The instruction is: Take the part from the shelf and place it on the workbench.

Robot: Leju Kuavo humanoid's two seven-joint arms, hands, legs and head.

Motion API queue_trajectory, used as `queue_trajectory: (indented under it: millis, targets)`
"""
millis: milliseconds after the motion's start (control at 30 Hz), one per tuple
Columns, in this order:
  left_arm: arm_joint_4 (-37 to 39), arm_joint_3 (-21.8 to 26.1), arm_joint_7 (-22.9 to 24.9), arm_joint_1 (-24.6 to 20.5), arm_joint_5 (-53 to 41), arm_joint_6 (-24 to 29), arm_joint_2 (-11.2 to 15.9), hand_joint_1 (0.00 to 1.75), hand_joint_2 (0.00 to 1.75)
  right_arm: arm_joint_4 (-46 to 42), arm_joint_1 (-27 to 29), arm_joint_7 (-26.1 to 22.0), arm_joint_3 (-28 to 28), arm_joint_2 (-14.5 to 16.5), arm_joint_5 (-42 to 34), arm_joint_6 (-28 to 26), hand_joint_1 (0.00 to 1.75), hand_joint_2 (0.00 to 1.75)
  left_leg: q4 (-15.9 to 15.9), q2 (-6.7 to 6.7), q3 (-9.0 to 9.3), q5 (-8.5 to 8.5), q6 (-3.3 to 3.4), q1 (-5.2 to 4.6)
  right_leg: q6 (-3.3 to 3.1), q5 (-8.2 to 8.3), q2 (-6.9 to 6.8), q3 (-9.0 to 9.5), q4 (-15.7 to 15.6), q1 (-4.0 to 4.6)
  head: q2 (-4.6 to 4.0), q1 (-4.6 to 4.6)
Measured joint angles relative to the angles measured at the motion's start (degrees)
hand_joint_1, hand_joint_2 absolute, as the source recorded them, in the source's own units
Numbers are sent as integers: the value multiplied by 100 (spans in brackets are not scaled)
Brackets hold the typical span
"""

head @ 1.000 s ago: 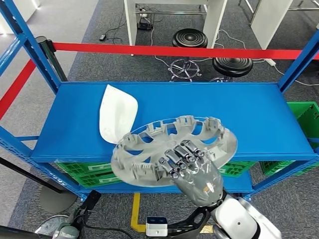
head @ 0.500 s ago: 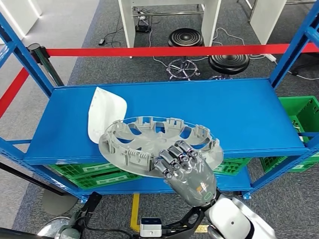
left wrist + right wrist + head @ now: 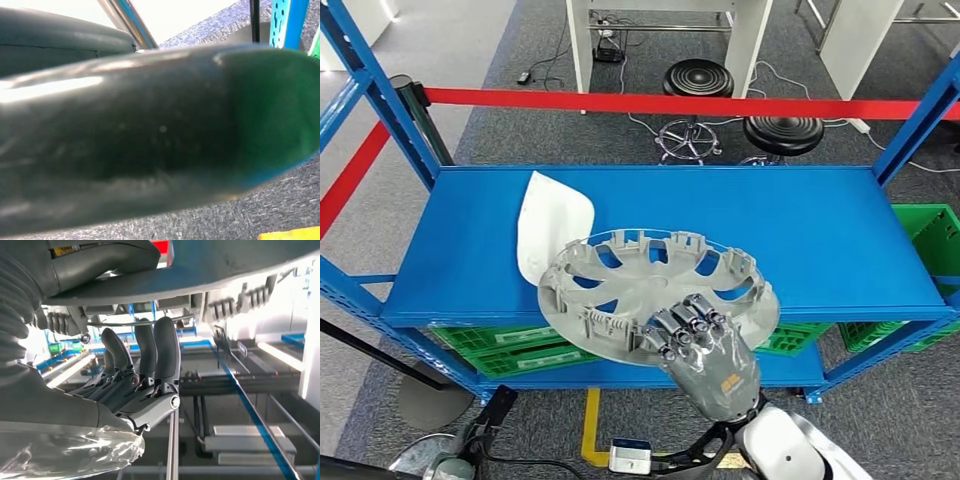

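A grey wheel cover [image 3: 637, 290] hangs nearly flat over the front edge of the blue shelf [image 3: 810, 230]. My right hand [image 3: 701, 350] grips its near rim, with the fingers curled over the top face. In the right wrist view the rim of the wheel cover [image 3: 226, 270] sits between the thumb and the dark fingers [image 3: 151, 355] of the right hand [image 3: 132, 375]. Part of the cover overlaps a white curved part [image 3: 550, 235] that lies on the shelf to the left.
Blue uprights [image 3: 380, 95] frame the shelf at both ends. Green crates [image 3: 509, 345] sit on the level below, and another crate [image 3: 935, 235] is at the far right. Behind the shelf run a red barrier tape [image 3: 682, 102] and two black stools [image 3: 784, 133].
The camera swung aside and came back. My right hand and the wheel cover have come slightly nearer to me and lower over the shelf's front edge.
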Motion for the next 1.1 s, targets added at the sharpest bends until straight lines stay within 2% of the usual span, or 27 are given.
queue_trajectory:
  millis: [33, 100, 133, 167, 267, 333, 367, 433, 467, 500, 533, 567, 633, 700, 800, 833, 867, 933, 967, 1000, 1033, 1067, 1100]
  targets:
    - [0, 1, 0, 3, 0, 0, 1, 0, 0, 12, 17, 0, -2, -8, 1, 0, 175, 175, 1, -1, 8, -3, -2, 0, -6, 139, -1, 71, -162, -1, 0, -2]
    - [0, 5, 0, 4, 1, 0, 3, 0, 0, 23, 29, 14, -16, -14, 2, 3, 175, 175, 5, -4, 33, -19, -25, 3, -15, 514, -6, 456, -941, -7, 0, 0]
    - [0, 7, 0, 4, 6, 1, 4, 0, 0, 25, 46, 43, -38, -16, 6, 10, 175, 175, 16, -8, 37, -30, -47, -6, -31, 631, 0, 646, -1296, -9, 0, -2]
    - [0, 8, -2, 6, 14, 2, 8, 0, 0, 26, 86, 91, -76, -20, 11, 18, 175, 175, 23, -11, 37, -34, -75, -16, -49, 686, 7, 769, -1524, -7, 0, -8]
    - [0, 14, -30, 30, 49, 12, 21, 0, 0, 43, 396, 330, -334, -86, 82, 15, 175, 175, 15, -18, 24, -23, -159, -19, -145, 696, 22, 824, -1624, 8, 0, -19]
    - [0, 24, -68, 52, 80, 29, 25, 0, 0, 52, 718, 523, -655, -169, 175, -38, 175, 175, 155, -8, -41, -146, -211, -13, -214, 709, 13, 828, -1639, -10, 0, -32]
    - [0, 32, -90, 63, 97, 42, 28, 0, 0, 54, 899, 610, -863, -217, 202, -78, 175, 175, 401, -2, -151, -304, -234, -12, -241, 712, 4, 831, -1648, -23, 0, -44]
    - [0, 55, -126, 92, 130, 72, 38, 0, 0, 59, 1268, 737, -1324, -328, 199, -166, 175, 175, 1169, 3, -494, -689, -261, -11, -269, 706, -12, 828, -1647, -24, 0, -62]
    - [0, 76, -140, 114, 145, 89, 47, 0, 0, 64, 1450, 788, -1571, -383, 184, -206, 175, 175, 1503, 3, -647, -809, -264, -11, -272, 704, -16, 827, -1647, -24, 0, -61]
    - [0, 101, -153, 139, 160, 103, 57, 0, 0, 69, 1623, 825, -1821, -431, 159, -239, 175, 175, 1656, 3, -718, -817, -260, -11, -272, 703, -16, 827, -1646, -23, 0, -62]
    - [0, 125, -166, 162, 174, 116, 66, 0, 0, 73, 1788, 850, -2086, -465, 132, -271, 175, 175, 1585, 3, -683, -714, -250, -11, -270, 701, -15, 829, -1646, -24, 0, -62]
    - [0, 143, -177, 179, 188, 127, 75, 0, 0, 75, 1937, 860, -2345, -485, 109, -299, 175, 175, 1308, 3, -546, -531, -235, -11, -264, 699, -12, 835, -1646, -25, 0, -62]
    - [0, 166, -201, 194, 210, 144, 90, 0, 0, 74, 2187, 827, -2845, -498, 76, -342, 175, 175, 521, 2, -149, -193, -199, -15, -229, 685, -8, 843, -1636, -14, 0, -62]
    - [0, 197, -223, 206, 224, 159, 93, 0, 0, 73, 2396, 743, -3324, -496, 33, -367, 175, 175, 93, -4, 56, -110, -161, -26, -164, 682, -6, 834, -1633, 2, 0, -56]
    - [0, 269, -237, 265, 240, 186, 87, 0, 0, 67, 2665, 551, -4007, -487, -35, -378, 175, 175, 36, -7, 66, -116, -71, -37, -60, 676, -4, 828, -1644, -14, 0, -54]
    - [0, 287, -242, 278, 242, 192, 87, 0, 0, 65, 2736, 452, -4226, -478, -57, -377, 175, 175, 25, -6, 73, -107, -31, -29, -29, 605, -6, 784, -1553, -21, 0, -39]
    - [0, 303, -248, 283, 242, 198, 88, 0, 0, 64, 2791, 347, -4444, -462, -88, -375, 175, 175, 13, -4, 80, -98, 2, -20, -4, 477, -8, 686, -1345, -26, 0, -26]
    - [0, 334, -266, 285, 240, 202, 92, 0, 0, 70, 2868, 150, -4888, -422, -183, -369, 175, 175, 12, -2, 84, -100, 48, -24, 32, 110, -13, 341, -609, -33, 0, 1]
    - [0, 355, -275, 285, 238, 201, 90, 0, 0, 78, 2896, 90, -5083, -403, -229, -364, 175, 175, 13, -2, 85, -101, 55, -29, 43, -23, -12, 171, -251, -35, 0, 2]
    - [0, 374, -281, 286, 236, 197, 85, 0, 0, 89, 2916, 34, -5271, -390, -275, -355, 175, 175, 14, -2, 89, -104, 60, -32, 50, -59, -12, 73, -52, -36, 0, 2]
    - [0, 392, -286, 284, 232, 193, 78, 0, 0, 102, 2927, -15, -5433, -382, -305, -344, 175, 175, 15, -2, 97, -107, 60, -32, 55, 19, -13, 84, -81, -39, 0, 3]
    - [0, 408, -289, 279, 228, 190, 71, 0, 0, 118, 2930, -63, -5586, -377, -324, -334, 175, 175, 17, -2, 110, -114, 53, -27, 58, 193, -15, 216, -345, -45, 0, 3]
    - [0, 420, -290, 271, 226, 189, 65, 0, 0, 132, 2927, -102, -5721, -374, -333, -323, 175, 175, 21, -3, 125, -124, 40, -24, 64, 398, -19, 429, -756, -56, 0, 4]
